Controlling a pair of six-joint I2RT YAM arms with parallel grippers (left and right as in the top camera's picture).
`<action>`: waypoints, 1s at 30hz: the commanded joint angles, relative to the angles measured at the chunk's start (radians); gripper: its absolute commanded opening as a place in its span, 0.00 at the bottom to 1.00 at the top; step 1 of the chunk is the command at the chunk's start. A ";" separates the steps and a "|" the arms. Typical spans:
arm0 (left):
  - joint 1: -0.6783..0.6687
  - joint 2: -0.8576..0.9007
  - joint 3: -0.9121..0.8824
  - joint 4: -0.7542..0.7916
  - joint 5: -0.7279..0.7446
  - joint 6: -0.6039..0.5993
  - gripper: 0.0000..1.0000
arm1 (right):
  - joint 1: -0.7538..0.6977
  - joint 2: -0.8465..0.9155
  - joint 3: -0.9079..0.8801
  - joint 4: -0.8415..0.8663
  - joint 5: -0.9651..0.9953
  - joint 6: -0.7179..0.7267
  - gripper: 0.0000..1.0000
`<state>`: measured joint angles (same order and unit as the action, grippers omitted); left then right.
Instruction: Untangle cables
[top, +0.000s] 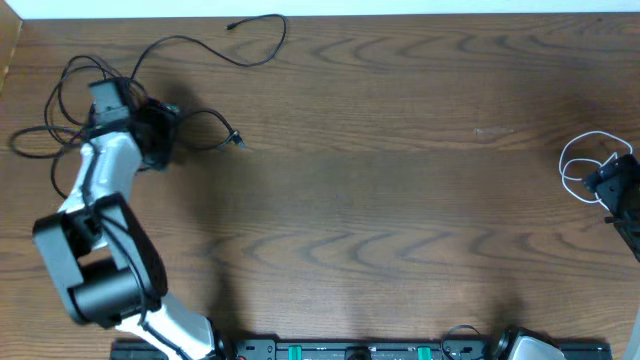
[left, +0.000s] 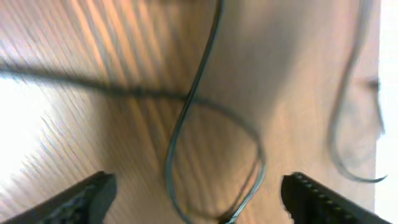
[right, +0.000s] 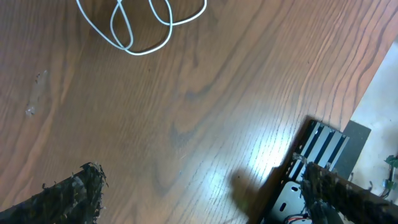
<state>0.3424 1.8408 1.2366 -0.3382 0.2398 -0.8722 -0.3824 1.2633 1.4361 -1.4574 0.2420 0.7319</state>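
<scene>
The left arm (top: 100, 165) is being shown bent at the elbow and stretched toward the far left corner of the bench (top: 400, 200), with the left hand (left: 199, 186) being poised low over the black cables (left: 199, 78). Its fingers (left: 87, 199) are being held wide apart and nothing is being gripped. One black cord is being seen looping across the wood in the gap between them, and another, blurred, is lying off to one side of the hand. The right arm (top: 620, 190) is being seen only at the bench's right edge. The right hand (right: 202, 180) is likewise being held fully open and empty, with the white cable (right: 142, 52) lying in loose loops well ahead of its fingertips.

Only in the overhead view is the whole black tangle being shown: loops around the left hand, a long strand trailing beyond it, a plug end to its right. In both the right wrist view and the overhead view is a black and silver fixture (right: 317, 155) being shown at the bench edge. The bench is being seen as brown grained wood, with glare being caught near both hands
</scene>
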 joint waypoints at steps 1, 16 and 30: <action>0.032 -0.083 0.032 0.002 -0.021 0.081 0.91 | -0.005 -0.002 0.001 -0.001 0.010 0.015 0.99; 0.039 -0.066 0.032 0.222 -0.514 0.570 0.08 | -0.005 -0.002 0.001 -0.001 0.010 0.015 0.99; 0.041 0.089 0.423 -0.028 -0.365 0.815 0.07 | -0.005 -0.002 0.001 -0.001 0.010 0.015 0.99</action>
<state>0.3798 1.9007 1.5475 -0.3279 -0.2180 -0.0921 -0.3824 1.2633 1.4361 -1.4578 0.2417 0.7319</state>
